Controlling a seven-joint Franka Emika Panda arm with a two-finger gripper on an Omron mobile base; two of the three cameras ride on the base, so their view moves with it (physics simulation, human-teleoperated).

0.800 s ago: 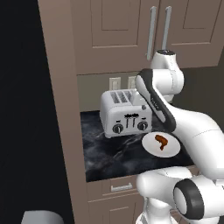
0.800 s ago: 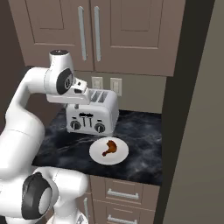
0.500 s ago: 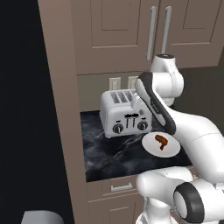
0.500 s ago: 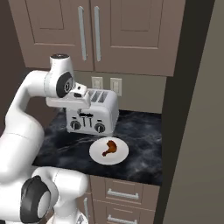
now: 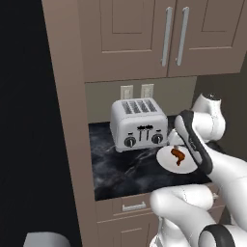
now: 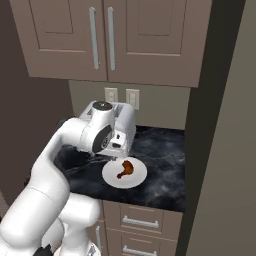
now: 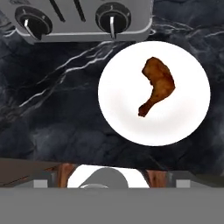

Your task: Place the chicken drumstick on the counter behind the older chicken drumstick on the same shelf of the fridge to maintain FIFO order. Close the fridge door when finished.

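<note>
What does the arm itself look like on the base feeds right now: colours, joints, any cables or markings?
The arm is glossy white with rounded, tube-shaped links. Its joints show dark grey to black: a round dark cap on the joint and a dark band along the forearm. No cables or markings can be made out.

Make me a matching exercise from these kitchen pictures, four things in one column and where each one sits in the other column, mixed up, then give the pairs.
Things:
1. chicken drumstick
2. white plate
3. toaster
4. wall outlets

Places:
A. on the backsplash wall, above and behind the toaster
B. at the back of the counter, by the wall
C. lying on the white plate
D. flat on the black marbled counter, in front of the toaster

Pairs: 1-C, 2-D, 3-B, 4-A
</note>
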